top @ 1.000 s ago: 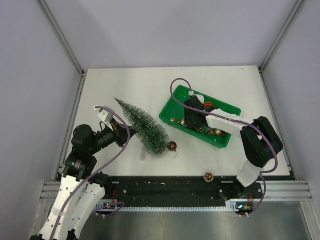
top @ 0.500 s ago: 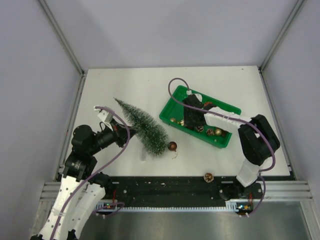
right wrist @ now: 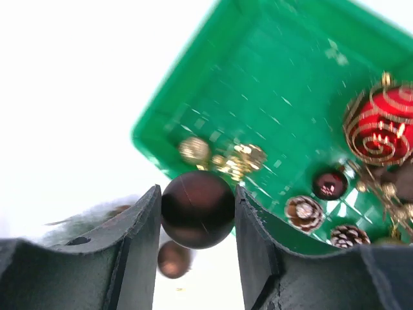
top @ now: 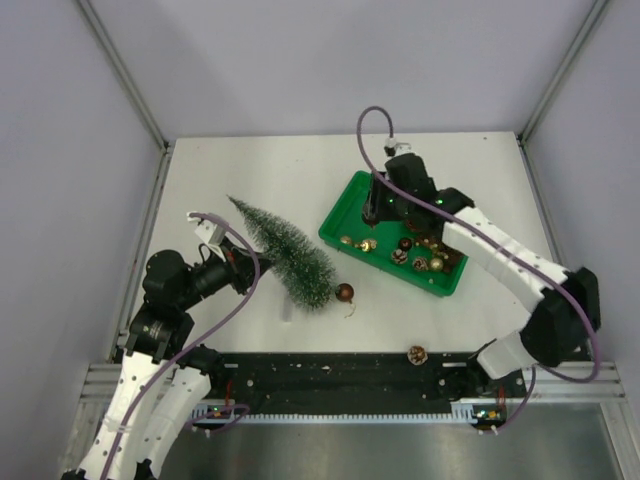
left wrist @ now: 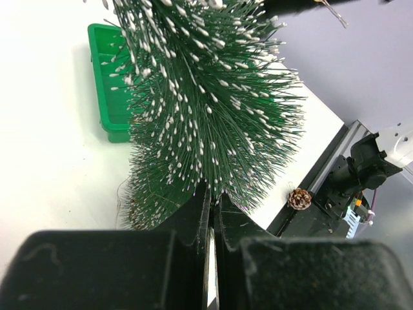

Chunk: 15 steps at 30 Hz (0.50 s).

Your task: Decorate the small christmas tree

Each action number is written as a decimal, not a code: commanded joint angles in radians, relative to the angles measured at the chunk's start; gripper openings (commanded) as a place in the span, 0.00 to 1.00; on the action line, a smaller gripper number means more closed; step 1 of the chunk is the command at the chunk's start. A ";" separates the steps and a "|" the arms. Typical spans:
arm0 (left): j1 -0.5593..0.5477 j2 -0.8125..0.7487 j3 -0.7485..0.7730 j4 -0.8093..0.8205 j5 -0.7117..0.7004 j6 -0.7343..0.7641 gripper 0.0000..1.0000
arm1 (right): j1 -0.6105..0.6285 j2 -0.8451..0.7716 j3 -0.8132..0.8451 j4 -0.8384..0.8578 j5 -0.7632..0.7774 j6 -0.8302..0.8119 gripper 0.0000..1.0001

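Note:
The small christmas tree (top: 285, 250) is held tilted above the white table, tip to the far left and base near the front; it fills the left wrist view (left wrist: 206, 97). My left gripper (top: 252, 262) (left wrist: 211, 194) is shut on the bristles of its side. My right gripper (top: 375, 208) (right wrist: 197, 194) hangs above the left end of the green tray (top: 338, 228) (right wrist: 271, 77), shut on a dark brown ball ornament (right wrist: 197, 210).
A second brown ball (top: 345, 292) (right wrist: 174, 258) hangs above the table by the tree's base. A pinecone (top: 417, 354) (left wrist: 299, 197) rests on the black front rail. The tray holds gold bells (right wrist: 239, 158), pinecones (right wrist: 303, 212), a small dark ball (right wrist: 330, 183) and a red ball (right wrist: 381, 126).
The right arm has risen out of the tray and stretched farther back, carrying the brown ball, its jaws a little narrower. The left arm and the tree have not moved.

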 commanded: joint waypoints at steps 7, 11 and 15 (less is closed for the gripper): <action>0.006 -0.003 0.000 0.055 0.000 -0.005 0.00 | 0.093 -0.346 0.084 0.002 -0.249 0.010 0.28; 0.008 -0.005 -0.012 0.068 0.004 -0.016 0.00 | 0.207 -0.444 -0.020 0.183 -0.272 0.102 0.28; 0.008 -0.008 -0.009 0.067 0.007 -0.016 0.00 | 0.305 -0.486 -0.080 0.338 -0.241 0.154 0.28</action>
